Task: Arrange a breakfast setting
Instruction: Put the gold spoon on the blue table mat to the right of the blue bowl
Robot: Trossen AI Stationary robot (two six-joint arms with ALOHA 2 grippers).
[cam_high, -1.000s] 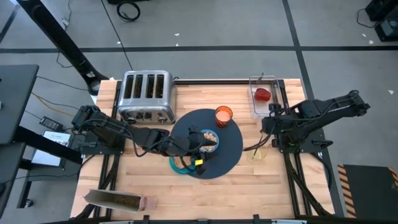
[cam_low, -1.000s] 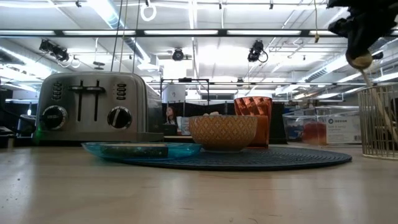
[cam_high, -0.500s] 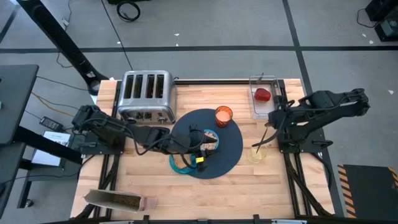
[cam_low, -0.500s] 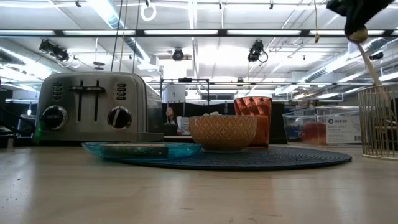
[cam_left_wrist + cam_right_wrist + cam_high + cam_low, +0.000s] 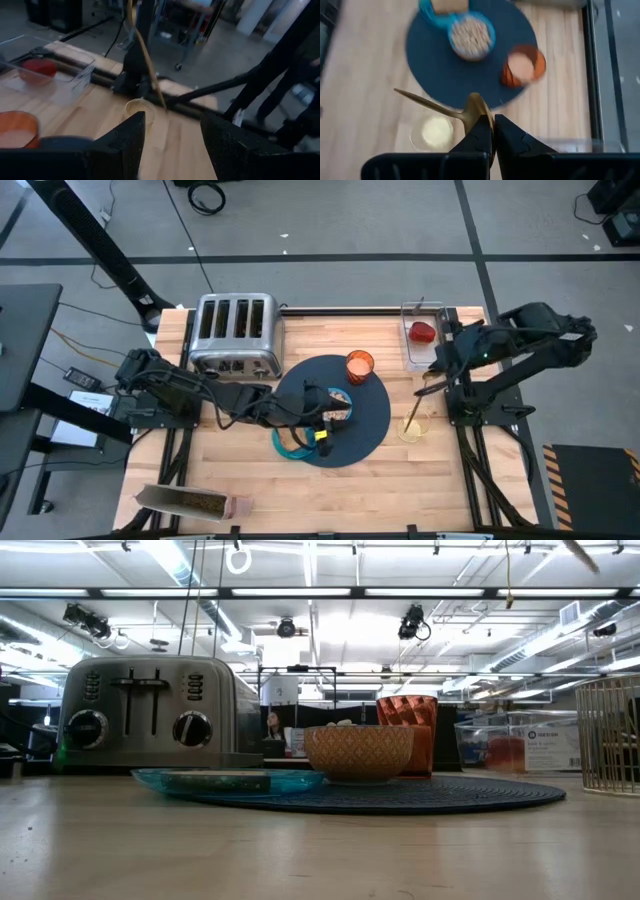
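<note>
Above table (image 5: 240, 470), right hand (image 5: 490, 131) gripping spoon (image 5: 432, 106)

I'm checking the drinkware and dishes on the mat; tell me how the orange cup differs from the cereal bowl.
The orange cup is taller and narrower; the cereal bowl is wider and squatter. In the high view the cup holds a pale liquid, while the bowl holds cereal. The cup stands near the mat's edge, the bowl nearer its middle. Both stand upright on the dark-blue mat, and both have a patterned outside.
</note>
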